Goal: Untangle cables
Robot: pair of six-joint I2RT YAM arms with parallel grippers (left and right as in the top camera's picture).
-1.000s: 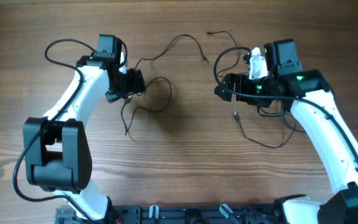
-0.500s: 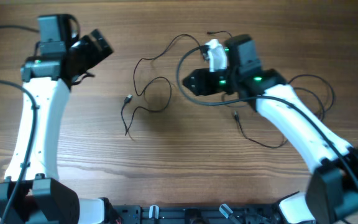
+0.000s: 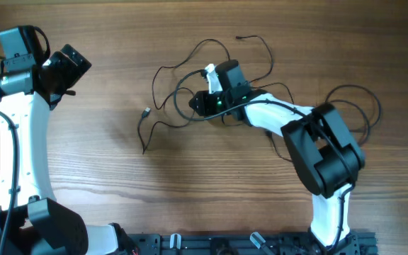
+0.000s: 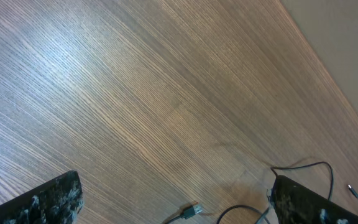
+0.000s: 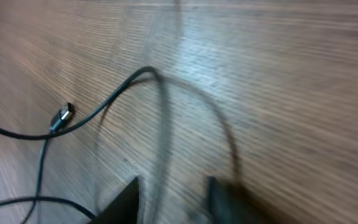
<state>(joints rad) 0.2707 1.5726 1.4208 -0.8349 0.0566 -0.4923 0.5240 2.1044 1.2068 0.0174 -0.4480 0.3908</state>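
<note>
Several thin black cables [image 3: 167, 69] lie tangled at the table's middle, with loops, a USB plug [image 3: 146, 112] at the left and a small plug [image 3: 238, 37] at the top. My right gripper [image 3: 194, 103] reaches into the tangle. In the blurred right wrist view its jaws [image 5: 173, 200] stand narrowly apart, with one cable strand [image 5: 164, 143] running between them; the USB plug [image 5: 64, 116] lies to the left. My left gripper [image 3: 68, 62] hangs wide open at the far left, away from the cables. In its wrist view the USB plug [image 4: 191, 211] shows between the open fingers [image 4: 50, 201].
The wooden table's far edge [image 4: 328, 62] crosses the upper right of the left wrist view. More black wire loops [image 3: 365, 106] lie right of the right arm's upper link [image 3: 324, 152]. A black rail [image 3: 246, 244] runs along the front.
The left arm swung away from the cables to the far left with its jaws opening wide. The right arm crossed leftward into the middle loops, its jaws narrowing.
</note>
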